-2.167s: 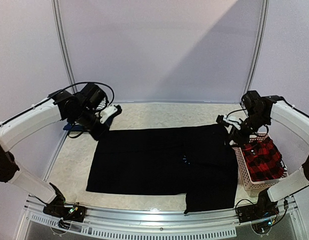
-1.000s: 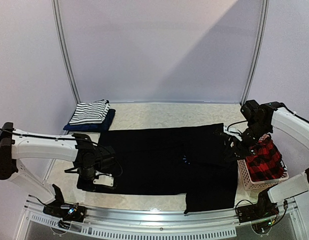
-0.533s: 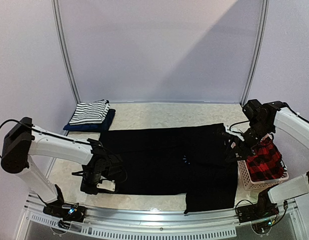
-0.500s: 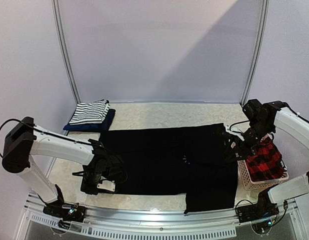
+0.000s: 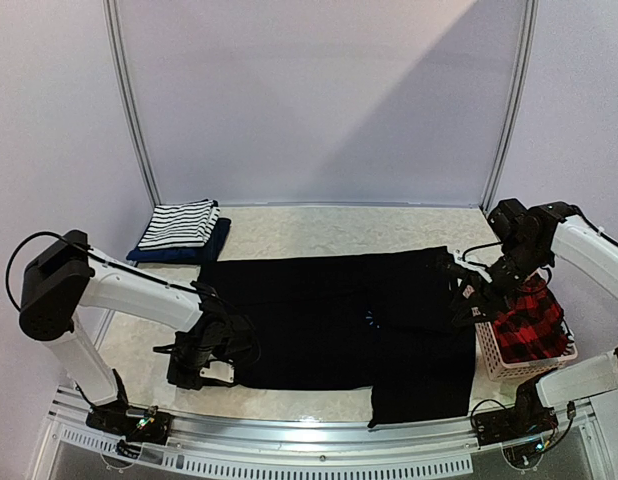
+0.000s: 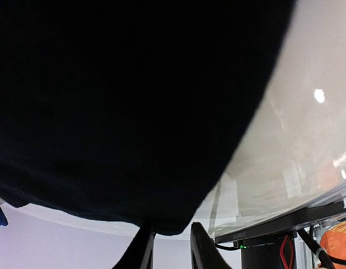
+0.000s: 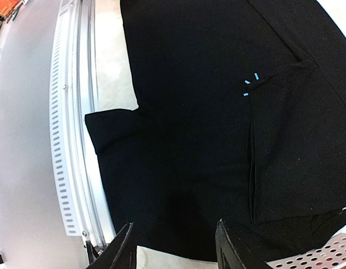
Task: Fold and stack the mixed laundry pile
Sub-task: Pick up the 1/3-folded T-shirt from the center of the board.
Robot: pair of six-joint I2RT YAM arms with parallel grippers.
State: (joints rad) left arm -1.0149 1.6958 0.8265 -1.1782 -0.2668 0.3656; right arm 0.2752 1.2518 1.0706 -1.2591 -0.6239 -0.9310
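Black shirt (image 5: 319, 320) flat, left tool (image 6: 168, 245) at near corner, grip unclear, right tool (image 7: 174, 235) parted at right edge

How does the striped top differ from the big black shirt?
The striped top is folded small and stacked on a navy piece; the black shirt lies spread out flat. The striped top is black-and-white; the black shirt is plain but for a small blue mark. Both are garments on the table.
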